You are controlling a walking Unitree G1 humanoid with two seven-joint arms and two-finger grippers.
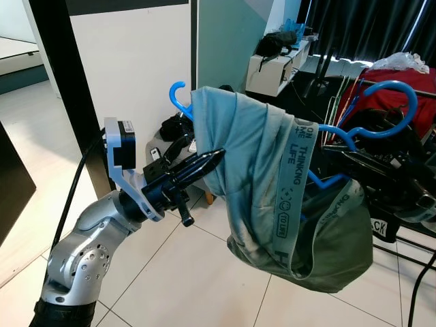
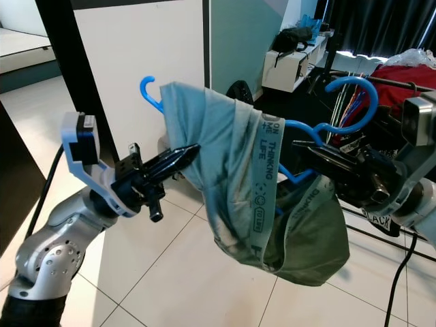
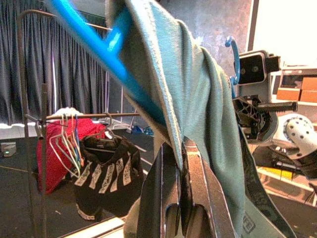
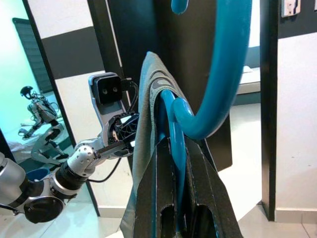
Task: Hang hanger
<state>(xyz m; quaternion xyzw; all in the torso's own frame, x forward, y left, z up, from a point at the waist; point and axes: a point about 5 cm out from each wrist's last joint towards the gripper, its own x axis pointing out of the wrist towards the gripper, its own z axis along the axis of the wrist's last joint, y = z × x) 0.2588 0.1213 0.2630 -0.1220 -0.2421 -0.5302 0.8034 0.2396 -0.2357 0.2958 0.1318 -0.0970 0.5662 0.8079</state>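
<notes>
1. The right gripper (image 2: 320, 163) was pinching the blue hanger (image 2: 300, 129) near its neck. In the right wrist view the blue bar ran between the two black fingers (image 4: 208, 183), which were pressed on it from both sides. I judge that this grip carried the weight and steered the hook.

2. The big hook (image 1: 398, 102) curved up just beyond the right jaws, free in the air and not yet over any rail.

3. A light blue garment (image 1: 252, 163) with a printed waistband (image 1: 293, 177) was draped over the hanger and sagged below both pairs of jaws.

4. The left gripper (image 1: 204, 163) had its fingers pressed together, with the tips touching the cloth. In the left wrist view a fold of cloth seemed to sit between them, so it was probably pinching the garment, to stop it from sliding off the tilted hanger.

5. The clothes rack (image 3: 29, 119), with wire hangers and a red garment (image 3: 52, 153) on it, stood well beyond the left jaws. The hanging step still seemed ahead, because the hook must first reach that rail.

6. The small end hook (image 1: 178, 95) rose just above the left jaws.
</notes>
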